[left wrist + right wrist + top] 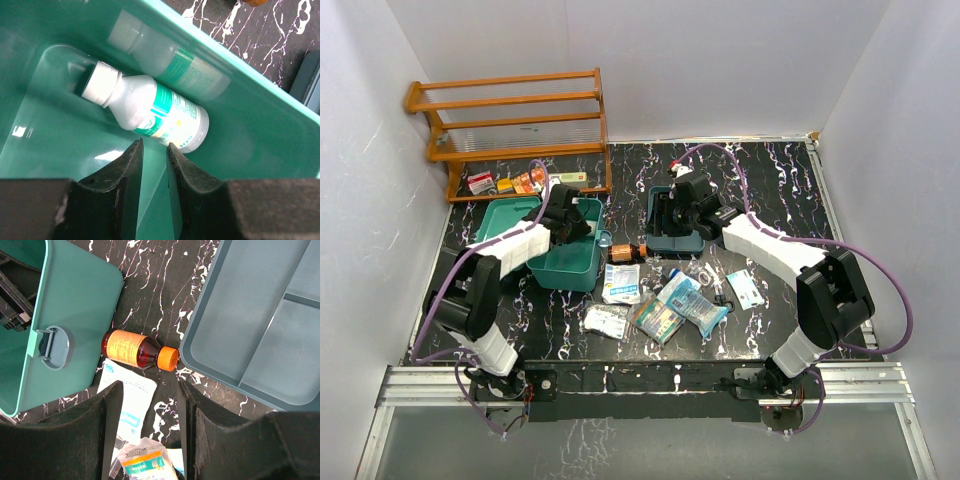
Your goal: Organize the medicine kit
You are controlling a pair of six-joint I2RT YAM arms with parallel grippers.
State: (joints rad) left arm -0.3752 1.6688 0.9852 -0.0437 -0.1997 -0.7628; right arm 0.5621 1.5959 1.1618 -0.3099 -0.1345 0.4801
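The teal-green medicine kit [570, 265] stands open at centre left, its lid [500, 215] laid back. My left gripper [572, 225] reaches down inside it; its jaws [154, 145] are a narrow gap apart and hold nothing. Just beyond them a white bottle with a green label [155, 107] lies on the kit floor. My right gripper [672, 215] hovers open and empty [150, 387] above the left part of the darker divided tray [260, 315]. An amber bottle with an orange cap [135, 349] lies on the table in front of its fingertips.
A wooden slatted rack [515, 120] stands at the back left, with small boxes [515, 183] on its bottom shelf. Several sachets and packets [665, 315] lie scattered at front centre, a white one [127, 400] to the front left of my right gripper. White walls close in the table.
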